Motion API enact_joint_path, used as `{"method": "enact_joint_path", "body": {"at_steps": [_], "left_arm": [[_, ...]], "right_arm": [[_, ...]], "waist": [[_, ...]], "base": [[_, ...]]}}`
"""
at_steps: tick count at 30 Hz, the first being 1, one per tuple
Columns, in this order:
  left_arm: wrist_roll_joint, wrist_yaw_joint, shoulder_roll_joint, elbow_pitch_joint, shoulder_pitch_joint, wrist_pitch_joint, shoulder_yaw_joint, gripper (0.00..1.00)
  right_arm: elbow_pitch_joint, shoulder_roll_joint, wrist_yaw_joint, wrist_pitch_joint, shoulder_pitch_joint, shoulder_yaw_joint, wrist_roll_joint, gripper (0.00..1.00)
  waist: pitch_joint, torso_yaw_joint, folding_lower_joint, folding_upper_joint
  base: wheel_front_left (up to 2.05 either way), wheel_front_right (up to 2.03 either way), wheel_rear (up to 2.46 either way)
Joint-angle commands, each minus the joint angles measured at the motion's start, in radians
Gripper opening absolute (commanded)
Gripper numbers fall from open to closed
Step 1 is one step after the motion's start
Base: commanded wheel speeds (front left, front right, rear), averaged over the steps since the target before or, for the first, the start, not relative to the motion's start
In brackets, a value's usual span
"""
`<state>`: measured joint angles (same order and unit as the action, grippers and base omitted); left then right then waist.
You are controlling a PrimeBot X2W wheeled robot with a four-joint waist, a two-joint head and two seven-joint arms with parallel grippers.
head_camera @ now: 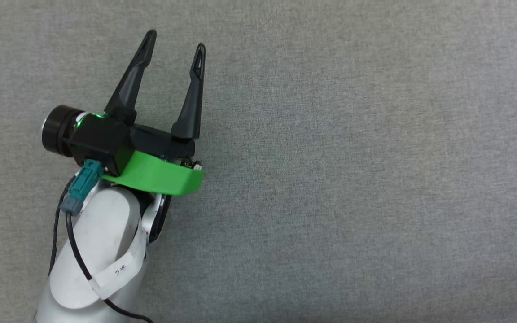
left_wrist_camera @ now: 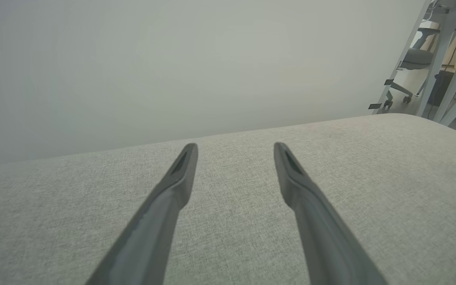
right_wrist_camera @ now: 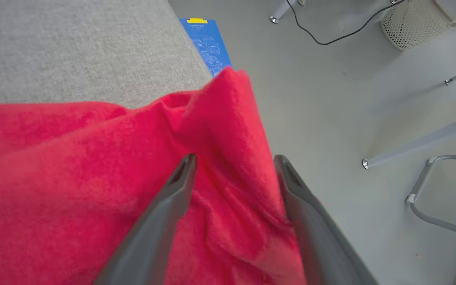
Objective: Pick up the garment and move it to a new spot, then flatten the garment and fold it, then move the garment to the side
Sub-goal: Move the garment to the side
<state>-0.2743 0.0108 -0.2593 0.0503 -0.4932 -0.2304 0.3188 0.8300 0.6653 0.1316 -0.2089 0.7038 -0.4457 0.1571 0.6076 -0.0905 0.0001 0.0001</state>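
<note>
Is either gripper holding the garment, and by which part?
Nothing is held. The left gripper is open over the grey surface; the right gripper is open, a raised fold of the garment loose between its fingers.

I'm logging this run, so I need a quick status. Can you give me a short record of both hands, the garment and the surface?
left hand: open, empty, over bare grey surface
right hand: fingers spread, red cloth bunched up between them
garment: red, rumpled, at the surface's edge
folded: cannot tell
beyond edge: floor, blue sheet, basket
</note>
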Motion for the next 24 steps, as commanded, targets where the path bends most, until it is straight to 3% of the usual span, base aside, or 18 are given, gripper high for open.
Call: {"method": "enact_joint_path", "body": {"at_steps": [1,6,10,17,24], "left_arm": [[-0.006,0.005,0.004,-0.011,0.019,-0.009,-0.002,1.0],[-0.022,0.024,0.013,-0.05,0.082,-0.018,-0.014,1.0],[-0.04,0.046,0.019,-0.075,0.156,-0.023,-0.029,1.0],[-0.074,0.087,0.026,-0.111,0.276,-0.027,-0.071,1.0],[-0.096,0.111,0.034,-0.129,0.354,-0.029,-0.094,1.0]], "right_arm": [[0.01,-0.001,-0.001,0.036,0.004,-0.02,-0.027,1.0],[0.018,-0.019,-0.001,0.143,-0.033,-0.051,-0.074,1.0],[0.008,-0.041,-0.001,0.227,-0.094,-0.022,-0.047,1.0],[-0.094,-0.124,-0.001,0.382,-0.265,0.16,0.12,1.0],[-0.243,-0.207,-0.001,0.447,-0.428,0.285,0.225,1.0]], "waist": [[-0.067,-0.001,-0.0001,-0.0001],[-0.172,0.003,-0.0001,-0.0001],[-0.259,0.007,-0.0001,-0.0001],[-0.388,0.018,-0.0001,-0.0001],[-0.467,0.047,-0.0001,-0.0001]], "base": [[0.0,0.0,0.0],[0.0,0.0,0.0],[0.0,0.0,0.0],[0.0,0.0,0.0],[0.0,0.0,0.0]]}}
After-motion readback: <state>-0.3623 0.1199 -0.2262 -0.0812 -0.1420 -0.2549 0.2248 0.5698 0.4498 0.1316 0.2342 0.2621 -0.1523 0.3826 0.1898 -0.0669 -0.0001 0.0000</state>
